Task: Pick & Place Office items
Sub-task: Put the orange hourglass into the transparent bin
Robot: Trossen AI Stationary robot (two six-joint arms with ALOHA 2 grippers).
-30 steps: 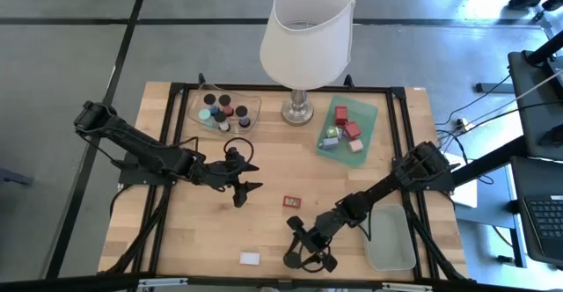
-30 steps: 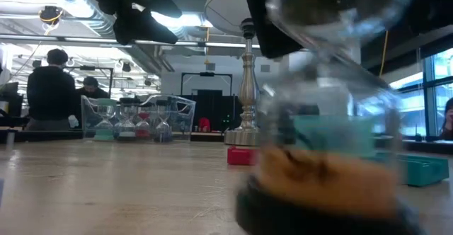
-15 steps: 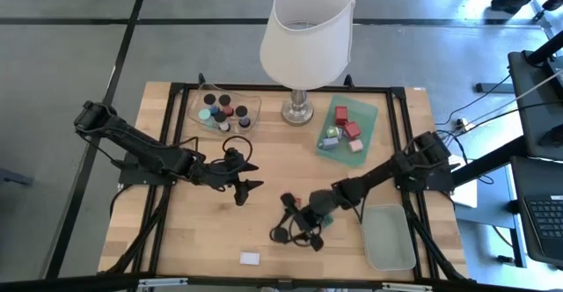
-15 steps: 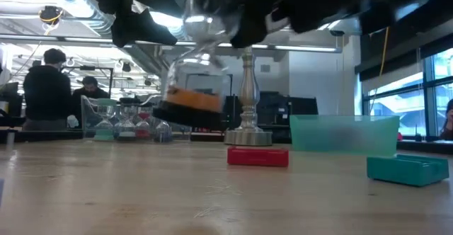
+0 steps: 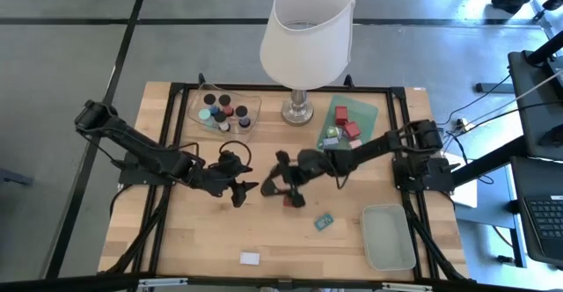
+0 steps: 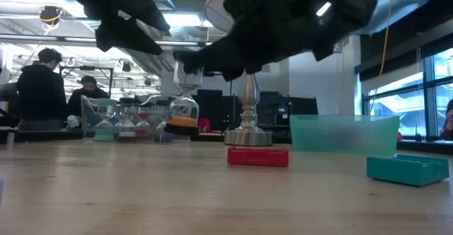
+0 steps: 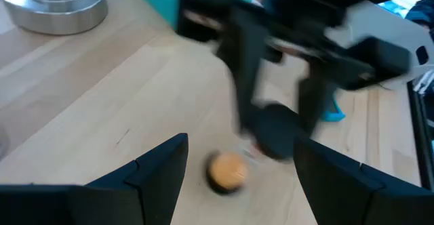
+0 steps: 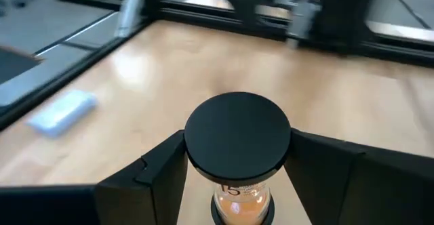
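A small hourglass [image 6: 184, 106] with black end caps and orange sand hangs over the middle of the table, with my right gripper [image 5: 283, 185] shut on it. My left gripper [image 5: 239, 184] stands open just to its left, at about the same height, with nothing between its fingers [image 7: 163, 164]. A flat red tag [image 6: 257, 156] lies on the wood under the right gripper. Nearer the front lie a teal tag [image 5: 325, 222] and a white block [image 5: 250, 258]. My right gripper pinches the hourglass at its upper end, one finger [image 8: 163, 174] on each side of the round top cap [image 8: 237, 135]. The fingers slant down from the table's right side. The hourglass hangs upright below them, its bottom cap [image 6: 180, 130] clear of the table.
A clear tray [image 5: 224, 112] of more hourglasses stands far left of the white-shaded lamp [image 5: 303, 37]. A green tray [image 5: 347, 125] of little blocks stands to the lamp's right. A pale empty tray [image 5: 387, 237] sits near right. People are in the room beyond.
My right gripper has swung from the table's near edge toward the far edge and a little left, to the middle of the table. It carries the hourglass upright and clear of the wood. It now stands close beside the left gripper.
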